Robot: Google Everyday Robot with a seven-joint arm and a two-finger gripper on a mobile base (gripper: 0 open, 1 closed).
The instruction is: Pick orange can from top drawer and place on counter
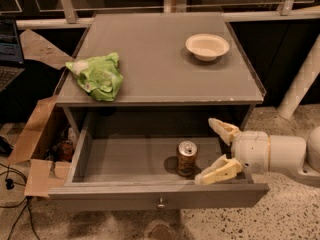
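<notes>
- The orange can (pixel 187 158) is seen upright on the floor of the top drawer (pixel 125 160), below the front edge of the counter (pixel 150 49) and somewhat nearer to its front right corner.
- The can is small and brownish-orange, with a silver top on which a pull-tab is visible; dark marks are seen on its side, but they cannot be read.
- A dark shadow is thrown by the can onto the drawer floor on its left side.
- The gripper (pixel 220 150) is found inside the open drawer, just to the right of the can, under the front right corner of the counter.
- Its two pale fingers are spread apart and nothing is held between them; the can is not enclosed.
- The lower fingertip is brought very near to the base of the can; whether it is touched cannot be told.
- The drawer is pulled out wide, and a small round knob (pixel 161 202) is carried on its flat grey front panel.
- The counter top is flat and grey, with a pale worn line along the front edge.
- A green-and-white wrinkled bag (pixel 97 75) is laid near the left edge, and a cream bowl (pixel 207 46) is set near the right edge, toward the back.
- A cardboard box (pixel 36 139) is placed on the left of the cabinet, and a speckled floor (pixel 285 209) is seen on the right.
</notes>
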